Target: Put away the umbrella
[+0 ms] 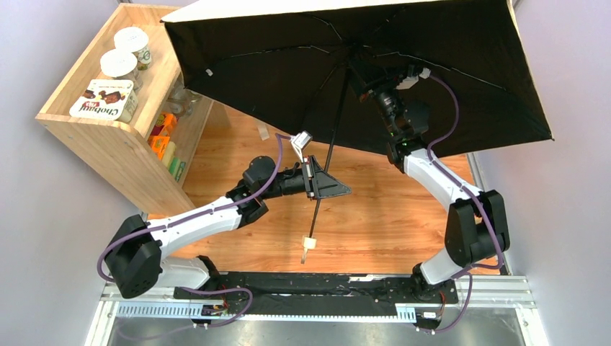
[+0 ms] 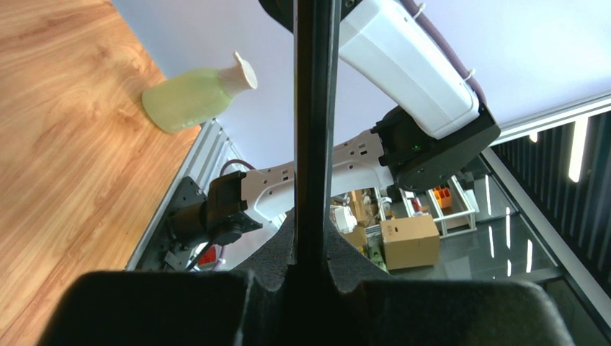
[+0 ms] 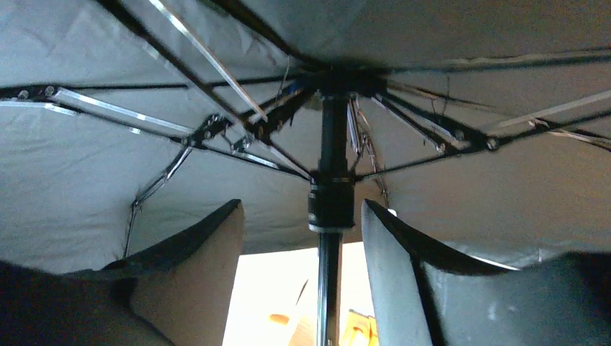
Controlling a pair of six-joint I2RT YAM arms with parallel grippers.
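My left gripper (image 1: 326, 186) clenched on umbrella (image 1: 288, 65) shaft (image 1: 336, 130). My right gripper (image 3: 301, 209) spread wide, fingers either side of runner (image 3: 331, 205) under open canopy (image 3: 108, 166), not touching.

Left claw (image 2: 311, 277) apparently clamps umbrella shaft (image 2: 315, 108).

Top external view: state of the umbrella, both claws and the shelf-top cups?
umbrella: open, canopy fully spread, tilted over the table.
left claw: shut on the shaft.
right claw: open, straddling the shaft under the canopy, gaps both sides.
cups: lidded, upright on shelf.
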